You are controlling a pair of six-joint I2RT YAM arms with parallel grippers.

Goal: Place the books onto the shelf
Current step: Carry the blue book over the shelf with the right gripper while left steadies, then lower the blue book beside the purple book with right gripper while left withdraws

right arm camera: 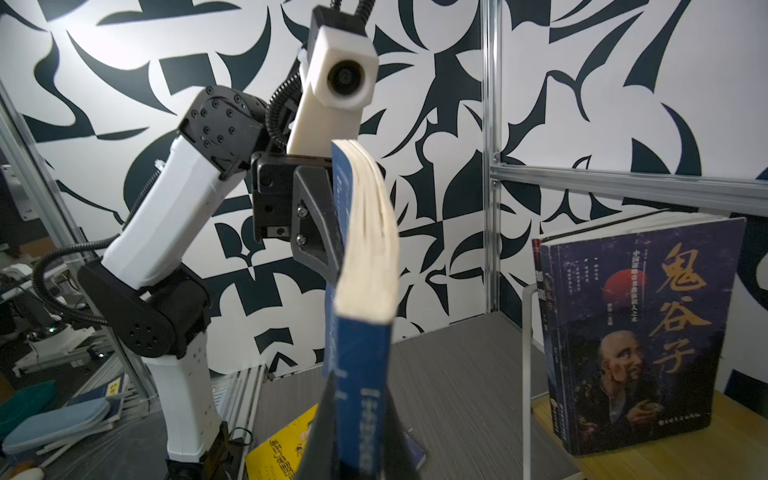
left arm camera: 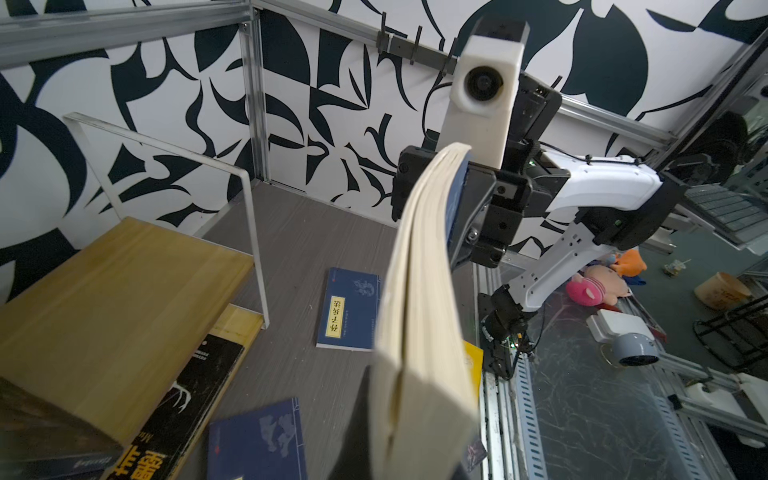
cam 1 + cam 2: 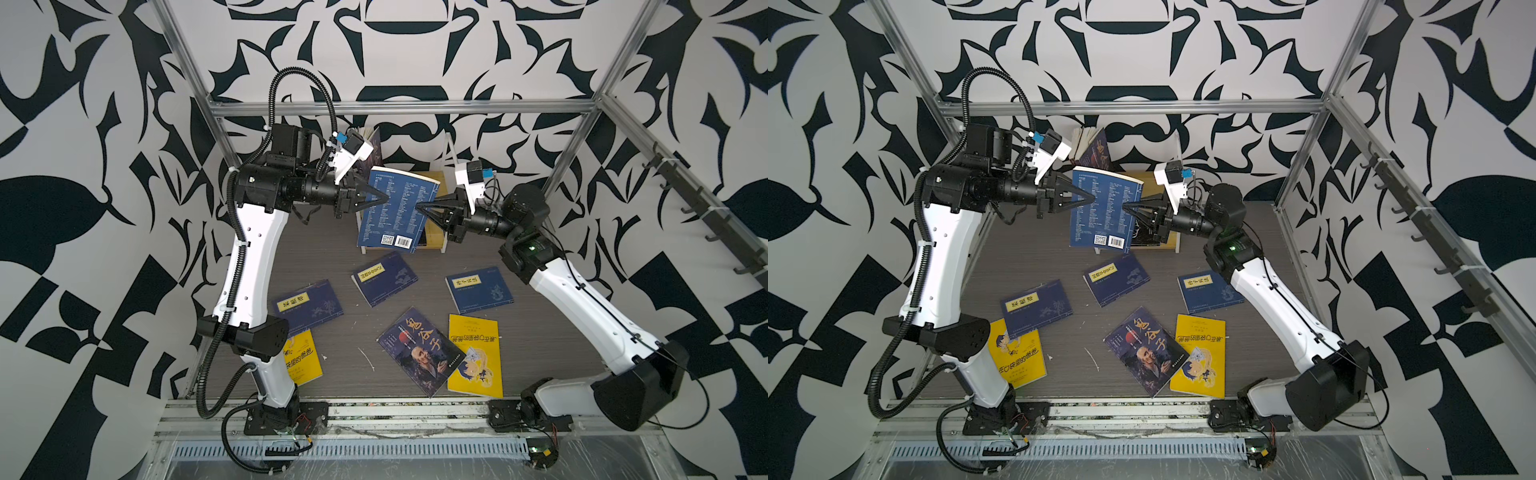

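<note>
Navy book upright in left claw and right claw, near shelf

Both top views look steeply down from high at the front onto the whole surface, left arm and right arm. Each wrist view looks close along the held book, facing the opposite arm

The counter bears the shelf at its back, plus 3 navy books, 2 yellow books, 1 portrait book.
</note>
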